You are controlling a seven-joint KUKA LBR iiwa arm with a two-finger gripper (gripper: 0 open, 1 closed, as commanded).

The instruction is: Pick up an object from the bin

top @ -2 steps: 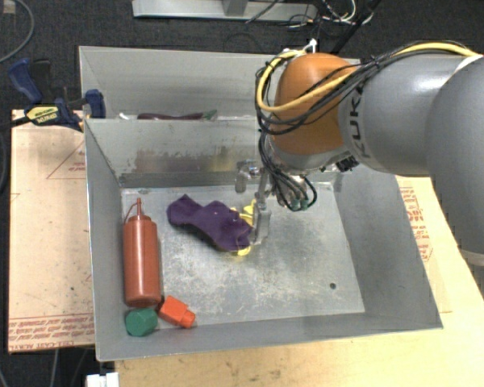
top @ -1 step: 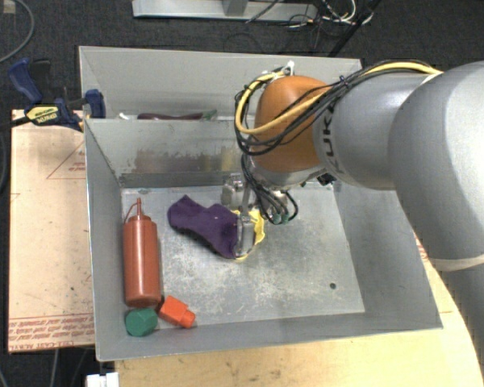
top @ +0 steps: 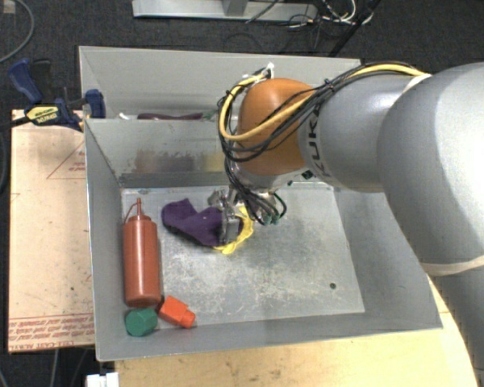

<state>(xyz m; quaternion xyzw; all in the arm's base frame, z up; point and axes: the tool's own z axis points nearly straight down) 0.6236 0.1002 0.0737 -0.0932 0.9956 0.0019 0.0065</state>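
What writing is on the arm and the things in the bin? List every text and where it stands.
"KU": on the grey arm, next to its orange cover; further letters cannot be read.
No writing to be seen on the red bottle, purple cloth, green lump or orange block.

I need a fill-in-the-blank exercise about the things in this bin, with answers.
1. The gripper is down at the right end of the ___ cloth.
2. A small ___ thing lies at the gripper.
3. The red-brown bottle lies along the ___ wall of the bin.
4. The green lump lies beside an ___ block.

Missing words: purple; yellow; left; orange
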